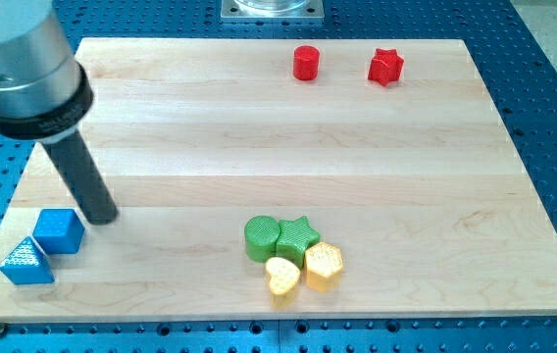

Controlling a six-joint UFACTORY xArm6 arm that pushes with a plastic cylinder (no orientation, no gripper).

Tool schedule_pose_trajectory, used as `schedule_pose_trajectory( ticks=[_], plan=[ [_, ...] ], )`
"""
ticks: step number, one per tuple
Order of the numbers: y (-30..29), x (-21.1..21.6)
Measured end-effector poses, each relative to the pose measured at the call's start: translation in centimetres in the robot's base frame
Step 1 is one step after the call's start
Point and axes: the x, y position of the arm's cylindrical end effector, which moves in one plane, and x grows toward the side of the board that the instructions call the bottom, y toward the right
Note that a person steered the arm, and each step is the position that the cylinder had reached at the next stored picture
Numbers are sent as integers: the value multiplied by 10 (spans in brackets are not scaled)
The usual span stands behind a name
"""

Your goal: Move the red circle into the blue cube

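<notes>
Resting on the pale wooden bench (288,147) at the view's left, my tip (102,217) sits just beside the blue plastic cube (59,230), on its upper right side, near but not clearly touching. No hand here at all, just the straight dark rod, holding nothing. Tucked against the cube's lower left is a blue plastic triangular block (25,263), right by the bench's bottom-left corner, so both blue pieces have little room before the left edge.

Moving outward along the view's bottom: a tight cluster of four. A green plastic round block (261,238) touches a green plastic star (298,235), and below them a yellow plastic heart (281,277) sits against a yellow plastic hexagon-like block (324,266). They lie close to the bottom edge.

Far off at the view's top, the red plastic circle (305,63) stands near the upper edge, well apart from the cube. To its right, with a gap between, is a red plastic star (385,67). Between the red circle and the blue cube runs a broad bare stretch of wood, diagonal across the bench.
</notes>
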Motion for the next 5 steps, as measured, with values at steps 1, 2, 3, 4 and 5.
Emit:
schedule_pose_trajectory(
  ticks=[1,2,3,4,5],
  plan=[
    [32,-44],
    [120,-106],
    [245,-167],
    [353,-194],
    [381,-198]
  ],
)
